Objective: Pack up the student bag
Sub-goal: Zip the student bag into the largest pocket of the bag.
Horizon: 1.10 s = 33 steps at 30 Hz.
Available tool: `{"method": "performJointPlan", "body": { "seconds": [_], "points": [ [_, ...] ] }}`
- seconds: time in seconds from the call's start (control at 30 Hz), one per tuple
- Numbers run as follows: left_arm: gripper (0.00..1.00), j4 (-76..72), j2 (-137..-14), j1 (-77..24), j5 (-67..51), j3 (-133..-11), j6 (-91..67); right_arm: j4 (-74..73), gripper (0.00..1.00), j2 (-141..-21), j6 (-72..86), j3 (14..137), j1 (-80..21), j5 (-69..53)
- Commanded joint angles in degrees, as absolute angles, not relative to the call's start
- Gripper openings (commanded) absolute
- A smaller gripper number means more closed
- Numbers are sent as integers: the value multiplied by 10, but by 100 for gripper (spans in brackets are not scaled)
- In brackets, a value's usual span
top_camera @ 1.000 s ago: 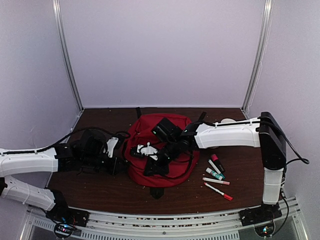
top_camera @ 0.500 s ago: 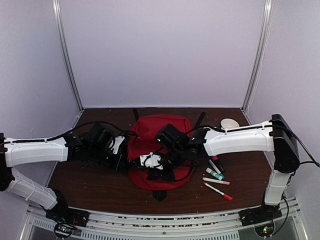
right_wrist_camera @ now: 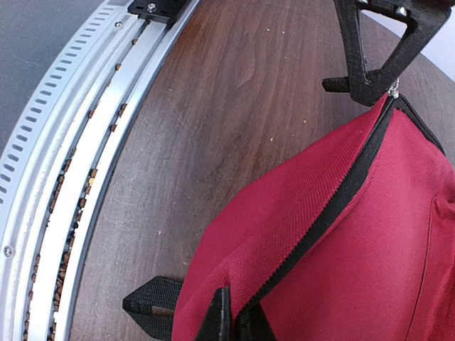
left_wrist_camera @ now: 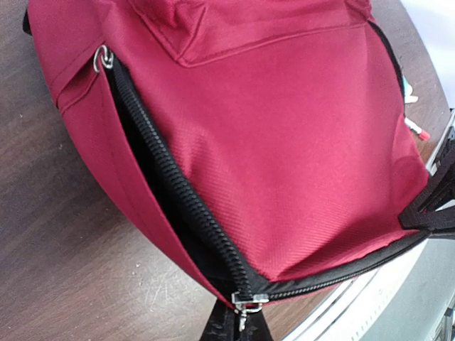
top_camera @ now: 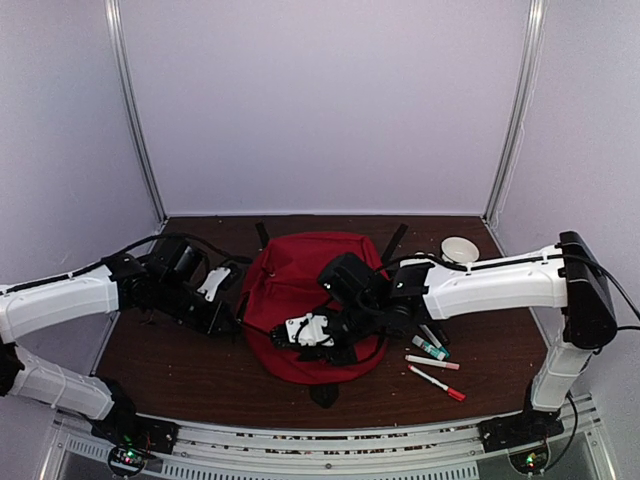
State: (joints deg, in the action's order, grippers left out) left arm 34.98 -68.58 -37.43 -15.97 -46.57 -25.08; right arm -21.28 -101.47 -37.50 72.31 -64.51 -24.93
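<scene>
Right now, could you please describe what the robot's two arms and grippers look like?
Both the left arm and right arm have smooth white shell links with black joints. Thin black cables loop along them. The left gripper and right gripper have matte black angular plastic fingers.

The dark wooden table point(top_camera: 180, 365) in front of me is carrying a red backpack point(top_camera: 300, 275), which is lying at its middle with a black loop point(top_camera: 323, 395) reaching toward the near edge. A few markers point(top_camera: 433, 362) are lying just beside it, toward the right edge. A small white round thing point(top_camera: 460, 247) is sitting near the far right corner.
</scene>
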Motion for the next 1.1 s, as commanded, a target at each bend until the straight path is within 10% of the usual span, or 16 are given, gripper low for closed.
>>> {"method": "performJointPlan", "body": {
  "seconds": [0.0,0.77,1.07],
  "points": [
    [0,378,-718,-318,-44,-491,-225,-386,0,-997,-437,682,-679,-256],
    [0,451,-914,-216,-22,-672,-104,-498,0,-984,-554,650,-757,-228],
    [0,483,-801,-318,-315,-621,-90,-438,0,-955,-534,608,-705,-163]
  ]
}}
